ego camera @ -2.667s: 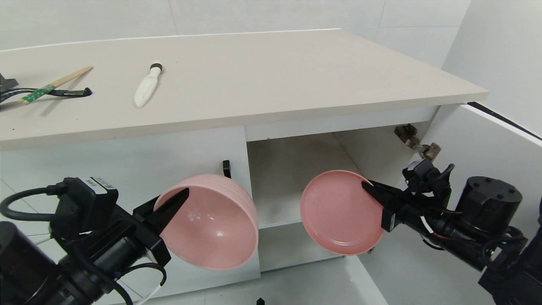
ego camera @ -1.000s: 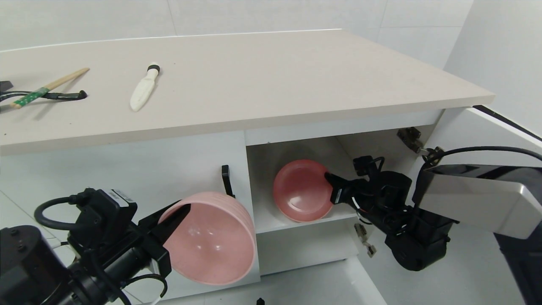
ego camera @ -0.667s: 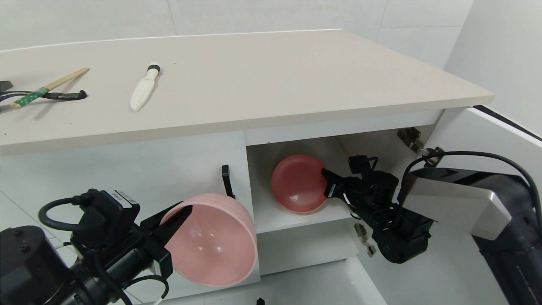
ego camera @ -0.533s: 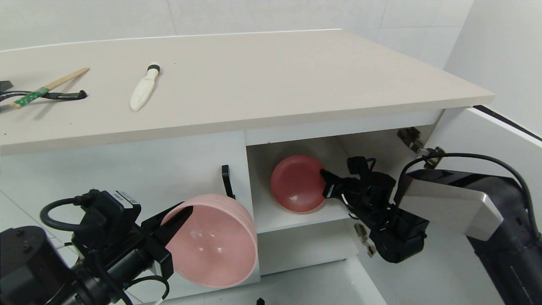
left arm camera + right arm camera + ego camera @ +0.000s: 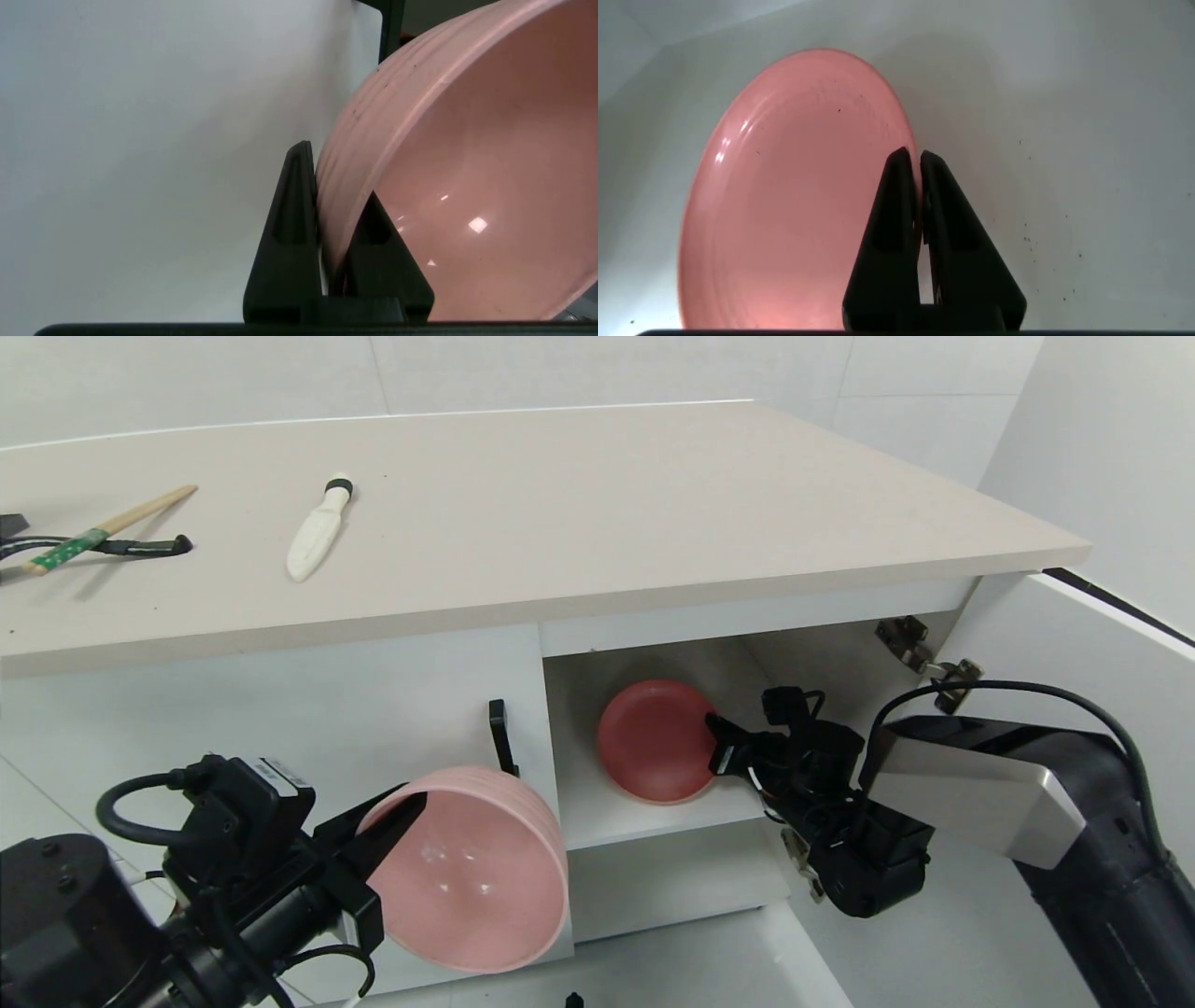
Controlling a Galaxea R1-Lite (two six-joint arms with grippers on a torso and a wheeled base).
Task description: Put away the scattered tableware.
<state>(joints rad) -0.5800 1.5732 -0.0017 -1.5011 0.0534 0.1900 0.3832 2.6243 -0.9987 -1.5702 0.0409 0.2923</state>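
Near left, before the closed cabinet door (image 5: 280, 709), left gripper (image 5: 397, 807) clamps the rim of a pink bowl (image 5: 485, 887) tipped sideways. Farther right, right gripper (image 5: 717, 747) pinches the rim of a pink plate (image 5: 653, 742), on edge over the open cabinet's shelf (image 5: 653, 817). Far left on the bench (image 5: 560, 504): white knife (image 5: 317, 530), chopsticks (image 5: 103, 527).

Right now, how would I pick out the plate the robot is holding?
Look under the long beige counter to the open cupboard on its right. Inside it, the right tool grips a pink plate by its rim. It is flat and shallow, unlike the deep ribbed pink bowl held outside.
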